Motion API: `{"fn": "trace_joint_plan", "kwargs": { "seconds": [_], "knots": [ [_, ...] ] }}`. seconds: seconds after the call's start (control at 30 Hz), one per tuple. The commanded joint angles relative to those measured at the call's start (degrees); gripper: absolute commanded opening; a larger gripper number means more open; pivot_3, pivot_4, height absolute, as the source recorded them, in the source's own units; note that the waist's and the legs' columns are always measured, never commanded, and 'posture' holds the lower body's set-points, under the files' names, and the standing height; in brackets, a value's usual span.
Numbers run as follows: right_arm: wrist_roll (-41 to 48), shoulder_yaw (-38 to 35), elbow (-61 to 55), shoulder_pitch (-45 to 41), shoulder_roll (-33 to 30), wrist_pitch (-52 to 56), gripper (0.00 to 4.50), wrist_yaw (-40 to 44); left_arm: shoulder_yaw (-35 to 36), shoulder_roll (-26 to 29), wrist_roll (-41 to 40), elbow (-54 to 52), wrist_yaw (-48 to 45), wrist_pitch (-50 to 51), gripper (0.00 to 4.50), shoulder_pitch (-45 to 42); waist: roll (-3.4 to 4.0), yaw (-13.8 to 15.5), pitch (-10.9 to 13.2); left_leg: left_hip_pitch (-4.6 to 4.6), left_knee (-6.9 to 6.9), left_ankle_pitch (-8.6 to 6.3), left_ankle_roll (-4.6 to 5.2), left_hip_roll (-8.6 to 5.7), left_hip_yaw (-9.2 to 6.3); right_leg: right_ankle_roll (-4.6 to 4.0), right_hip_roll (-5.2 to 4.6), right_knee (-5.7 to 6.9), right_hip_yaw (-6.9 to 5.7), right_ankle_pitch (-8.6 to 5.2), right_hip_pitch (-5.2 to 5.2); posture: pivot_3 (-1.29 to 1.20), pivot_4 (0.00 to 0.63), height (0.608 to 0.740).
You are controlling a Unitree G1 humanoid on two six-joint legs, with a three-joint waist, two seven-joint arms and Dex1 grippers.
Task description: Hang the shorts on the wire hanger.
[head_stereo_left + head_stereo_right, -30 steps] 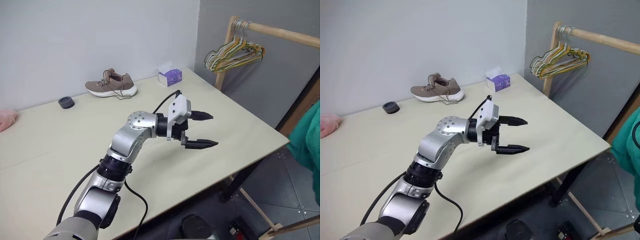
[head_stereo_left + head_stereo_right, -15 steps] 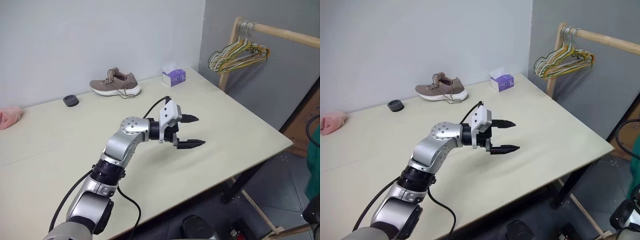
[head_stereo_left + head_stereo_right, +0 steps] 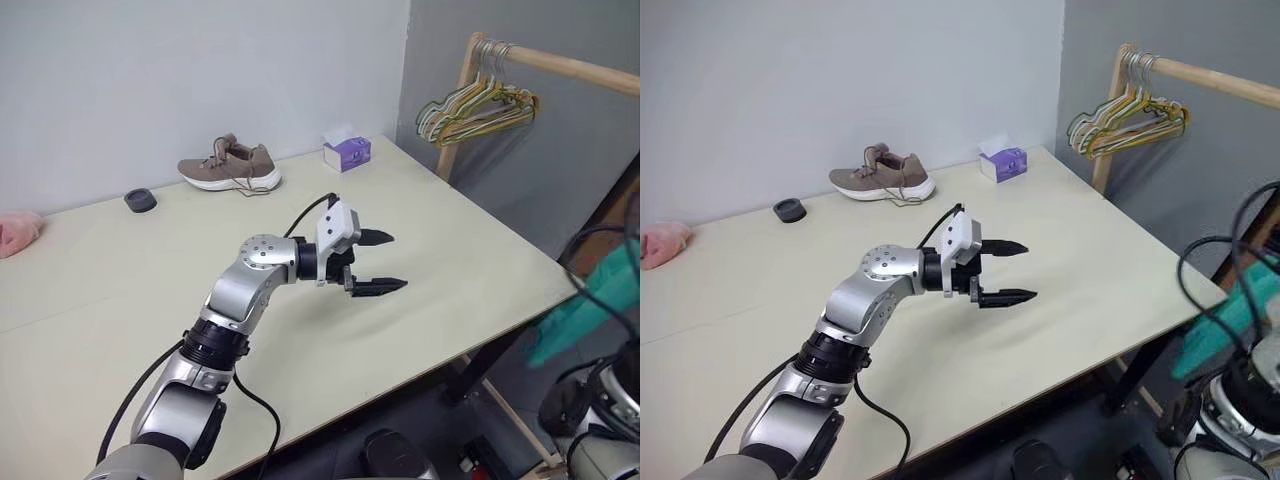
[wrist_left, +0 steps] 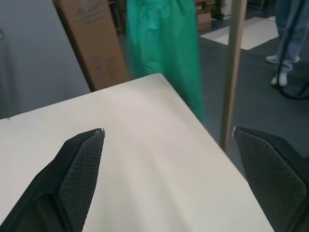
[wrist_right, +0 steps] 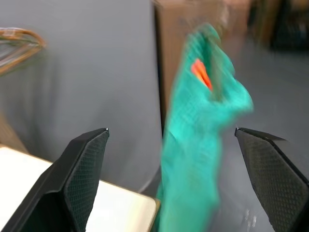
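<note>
matt table (image 3: 470, 250); teal cloth shorts (image 5: 193, 145); wooden rail (image 3: 560, 62); wire hangers (image 3: 475, 105).

left arm (image 3: 235, 305): we see silver-grey rounded metal segments, a black ribbed ring between forearm and elbow, small dark screw holes on the round joint cap.
wrist block (image 3: 335, 238): white, boxy, at two o'clock from the joint cap.
left gripper (image 3: 376, 262): we count two black tapered fingers; their inner faces carry a fine cross-hatched grid in the left wrist view.
cables (image 3: 262, 412): black, one looping under the forearm, one arching over the wrist block.
right arm (image 3: 1240, 410): we make out grey-white rounded parts with black cables looped above.
right gripper (image 5: 169, 186): black fingers, same grid texture.
</note>
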Motion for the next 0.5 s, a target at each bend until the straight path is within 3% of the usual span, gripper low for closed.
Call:
{"fn": "trace_joint_plan", "kwargs": {
  "seconds": [0.03,0.23,0.33,0.5],
  "knots": [
    [2.8,11.1,-5.3,3.3,0.5,-12.9,4.46,5.7,4.9,0.6,3.9,2.6,9.1,-0.8,4.5,-0.3,0.0,-0.3,0.0,0.01,0.0,0.0,0.0,0.0,0.02,0.0,0.0,0.01,0.01,0.0,0.0,-0.41,0.0,0.74],
    [5.1,24.7,2.1,10.1,3.8,-33.2,4.46,15.3,13.8,2.3,8.1,2.4,25.3,0.8,4.5,3.6,-0.59,0.0,0.1,-0.04,-0.02,0.0,0.0,0.2,-0.19,0.0,0.0,-0.01,-0.18,0.0,-0.05,-0.37,0.0,0.74],
    [5.0,28.2,7.9,12.1,4.7,-42.5,4.46,19.1,17.5,3.1,8.7,1.3,29.9,0.9,4.5,6.9,-1.04,1.6,-0.1,-0.13,-0.04,-0.02,-0.03,0.22,-0.34,-0.01,-0.06,0.01,-0.32,0.01,-0.12,-0.33,0.0,0.74],
    [6.6,32.6,18.7,13.3,8.4,-54.2,4.46,24.1,26.1,1.7,9.5,0.1,42.4,1.9,4.5,12.3,-1.11,4.4,-0.1,-0.56,0.09,-0.09,-0.14,0.11,-0.32,0.0,-0.2,0.14,-0.27,0.05,-0.54,-0.25,0.0,0.74]
  ]
}}
